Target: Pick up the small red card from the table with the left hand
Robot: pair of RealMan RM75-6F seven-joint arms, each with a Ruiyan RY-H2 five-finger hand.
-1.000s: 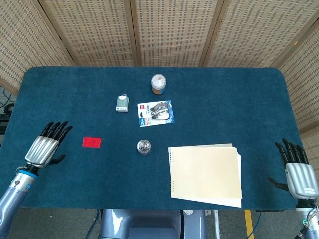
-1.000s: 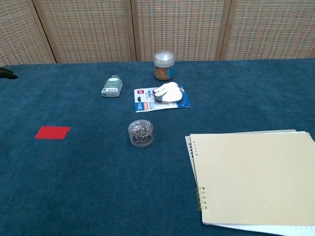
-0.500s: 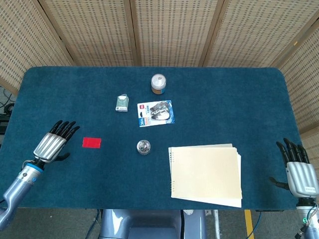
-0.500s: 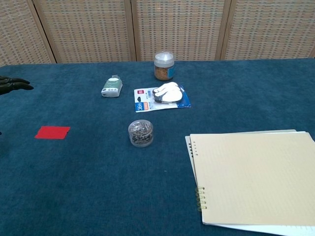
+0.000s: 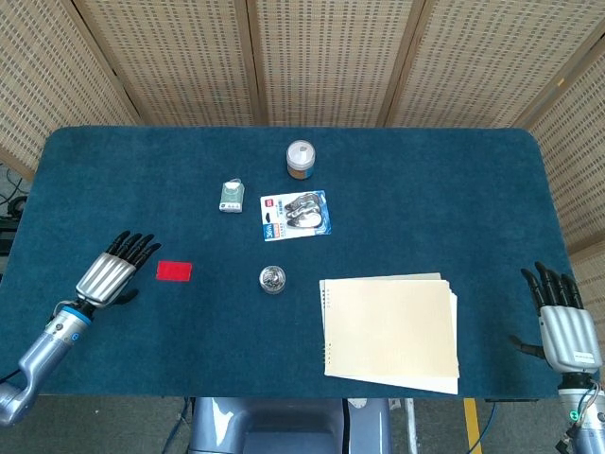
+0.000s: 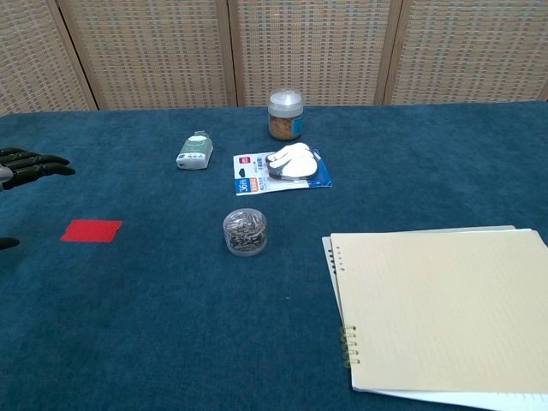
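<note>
Reaching stage: left hand (image 5: 112, 275) empty, fingers spread, near table's left edge; small red card (image 5: 174, 270) just beside fingertips, toward table middle, long axis running left-right; contact probably none.

Small red card (image 5: 174, 270): a flat, plain red rectangle lying face-up on the blue surface (image 5: 425, 189), long edges running left–right, toward my left side. It rests untouched, just beyond the fingers (image 5: 138, 247) of my left hand (image 5: 112, 274).
</note>
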